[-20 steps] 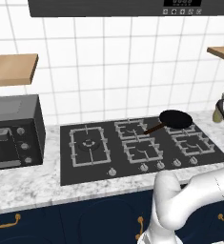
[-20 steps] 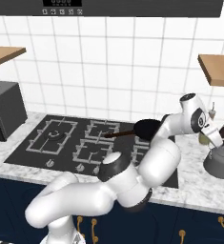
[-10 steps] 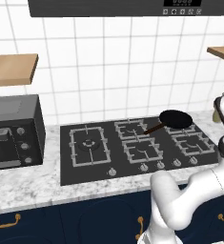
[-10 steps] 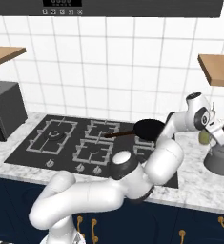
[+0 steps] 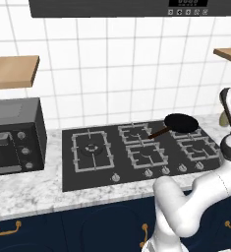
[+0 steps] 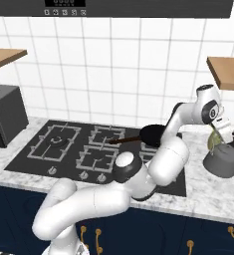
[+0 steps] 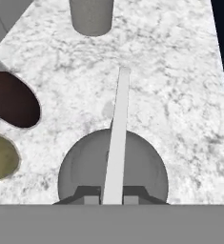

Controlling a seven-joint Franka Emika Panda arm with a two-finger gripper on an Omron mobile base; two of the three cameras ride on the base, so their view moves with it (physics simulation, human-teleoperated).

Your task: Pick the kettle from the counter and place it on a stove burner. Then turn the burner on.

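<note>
Starting at the left, the big stove burner (image 5: 90, 148) sat bare on the black cooktop (image 5: 102, 174), with the black frying pan (image 5: 180, 123) parked over a back grate further right. None of that mattered yet, because the kettle (image 6: 221, 160) was way off at the right end of the marble counter (image 6: 215, 194), well apart from the cooktop, next to a couple of bottles.

In the hand view the gripper (image 7: 111, 200) hung right over the kettle, looking straight down on its rounded body. The thin wire handle (image 7: 117, 138) ran as a pale bar straight up the frame from between the finger tips, so I'd say its arch sat in the gap and the grab was already made. Fingers looked closed either side of the handle, clamped on it.
</note>
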